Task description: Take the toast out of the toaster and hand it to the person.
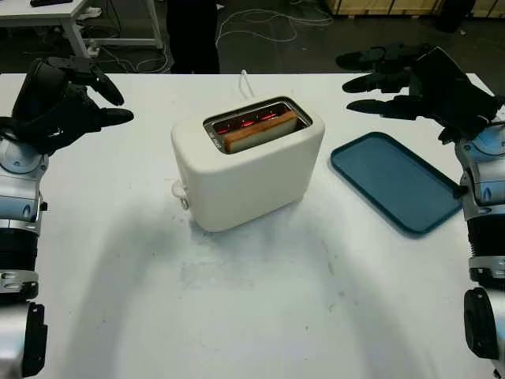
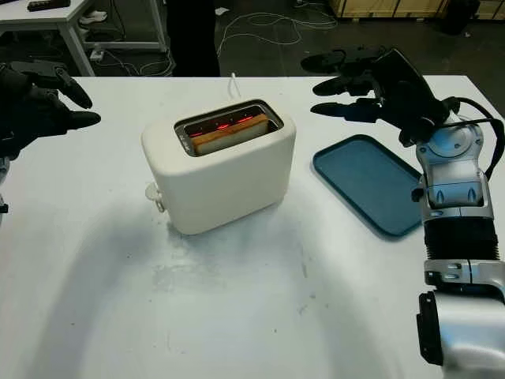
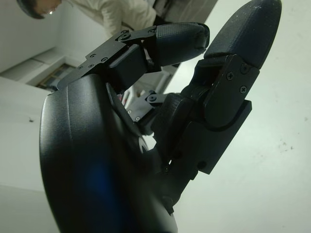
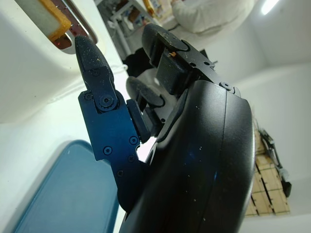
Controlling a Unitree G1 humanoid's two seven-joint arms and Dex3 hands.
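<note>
A cream toaster stands mid-table with its elements glowing red. One slice of toast sits in the near slot, its crust poking just above the top; it also appears as toast in the right wrist view. My right hand hovers open at the far right, above the table behind a blue tray, apart from the toaster. My left hand is raised at the far left, nearly closed and holding nothing. A person in a light top leans in beyond the left hand.
The blue tray lies to the right of the toaster. A white cord runs off the table's far edge behind the toaster. Dark floor, cables and a white bench leg lie beyond the table.
</note>
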